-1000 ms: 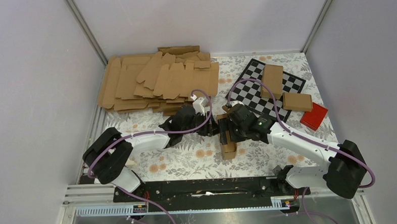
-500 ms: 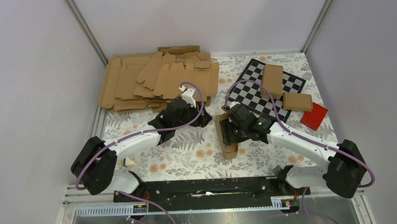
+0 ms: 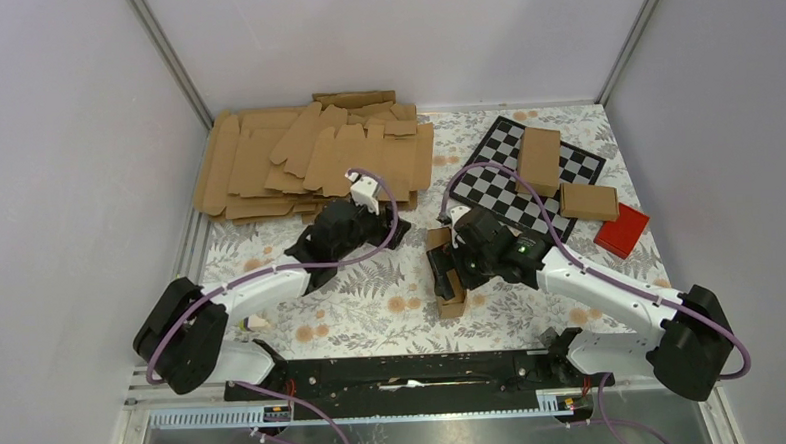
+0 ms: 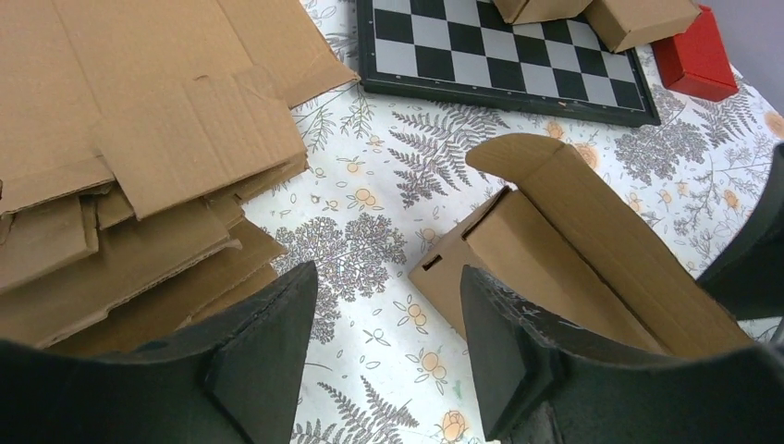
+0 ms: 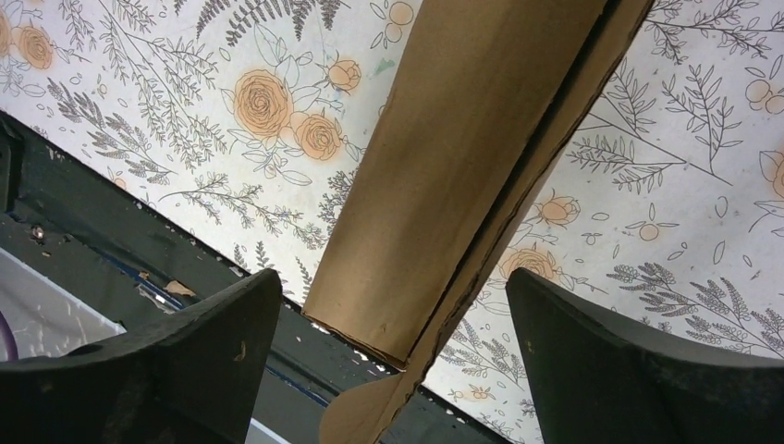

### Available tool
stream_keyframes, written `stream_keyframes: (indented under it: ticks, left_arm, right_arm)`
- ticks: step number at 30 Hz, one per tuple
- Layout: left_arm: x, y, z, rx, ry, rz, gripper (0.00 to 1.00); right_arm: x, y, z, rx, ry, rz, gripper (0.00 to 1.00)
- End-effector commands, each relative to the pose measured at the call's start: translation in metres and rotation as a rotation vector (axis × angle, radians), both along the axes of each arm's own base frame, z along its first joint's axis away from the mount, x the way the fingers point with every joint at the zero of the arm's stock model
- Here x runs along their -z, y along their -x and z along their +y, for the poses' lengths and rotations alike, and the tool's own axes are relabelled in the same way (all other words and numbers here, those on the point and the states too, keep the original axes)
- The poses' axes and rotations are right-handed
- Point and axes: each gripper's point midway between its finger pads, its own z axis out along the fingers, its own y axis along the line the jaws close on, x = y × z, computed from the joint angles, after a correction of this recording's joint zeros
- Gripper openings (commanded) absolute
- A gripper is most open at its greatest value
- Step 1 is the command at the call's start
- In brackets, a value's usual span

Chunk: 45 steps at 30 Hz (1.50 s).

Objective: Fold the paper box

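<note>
The paper box (image 3: 453, 297) is a half-formed oblong brown carton lying on the floral table, with a rounded flap open at its far end. In the left wrist view (image 4: 564, 250) it lies to the right of my fingers. In the right wrist view (image 5: 462, 166) its lid edge stands slightly ajar. My right gripper (image 3: 442, 268) hovers over the box, open wide, its jaws (image 5: 398, 356) standing either side of the carton without touching it. My left gripper (image 3: 397, 234) is open and empty, left of the box, with only tablecloth between its jaws (image 4: 384, 347).
A pile of flat brown blanks (image 3: 306, 161) lies at the back left, close to my left gripper (image 4: 139, 139). A checkerboard (image 3: 502, 182) at the back right carries two folded cartons (image 3: 539, 156) (image 3: 588, 201). A red block (image 3: 622, 230) lies beside it. A black rail (image 3: 395, 367) runs along the near edge.
My left gripper has drawn back to the left, away from the box it was touching. My right gripper stays over the box and has shifted slightly toward the near edge.
</note>
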Motion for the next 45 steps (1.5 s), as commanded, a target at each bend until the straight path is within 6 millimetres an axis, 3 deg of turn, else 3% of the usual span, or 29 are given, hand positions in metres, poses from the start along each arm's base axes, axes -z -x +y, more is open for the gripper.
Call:
stream_keyframes:
  ticks: [1, 4, 6, 7, 9, 13, 16, 23, 32, 45]
  left_arm:
    - [-0.042, 0.002, 0.009, -0.01, 0.089, -0.181, 0.63]
    - [-0.051, 0.005, 0.022, -0.059, 0.13, -0.24, 0.73]
    - [-0.046, 0.005, 0.032, -0.112, 0.151, -0.242, 0.95]
    - [-0.044, 0.004, 0.036, -0.136, 0.163, -0.24, 0.98]
    - [-0.038, 0.001, 0.042, -0.186, 0.175, -0.219, 0.99]
    - [-0.029, 0.003, 0.042, -0.178, 0.183, -0.208, 0.99]
    - [-0.031, 0.011, 0.037, -0.122, 0.209, -0.236, 0.99]
    - [-0.024, 0.02, 0.039, -0.096, 0.209, -0.243, 0.99]
    - [-0.026, 0.031, 0.033, -0.03, 0.235, -0.258, 0.99]
    - [-0.026, 0.031, 0.031, -0.023, 0.236, -0.248, 0.99]
  right_arm:
    - [-0.014, -0.01, 0.001, 0.048, -0.003, -0.044, 1.0]
    - [-0.029, -0.028, -0.014, 0.147, 0.021, -0.156, 1.0]
    - [-0.041, -0.039, -0.023, 0.25, -0.001, -0.221, 1.0]
    - [-0.046, -0.039, -0.023, 0.255, -0.024, -0.241, 1.0]
    - [-0.054, -0.033, -0.02, 0.26, -0.103, -0.249, 1.0]
    - [-0.045, -0.03, -0.025, 0.375, -0.178, -0.228, 1.0]
    - [-0.044, -0.029, -0.026, 0.406, -0.137, -0.172, 1.0]
    - [-0.036, -0.027, -0.004, 0.41, -0.095, -0.04, 1.0]
    - [-0.035, -0.041, -0.001, 0.402, -0.015, -0.078, 1.0]
    - [-0.01, -0.034, 0.005, 0.371, 0.047, -0.016, 1.0]
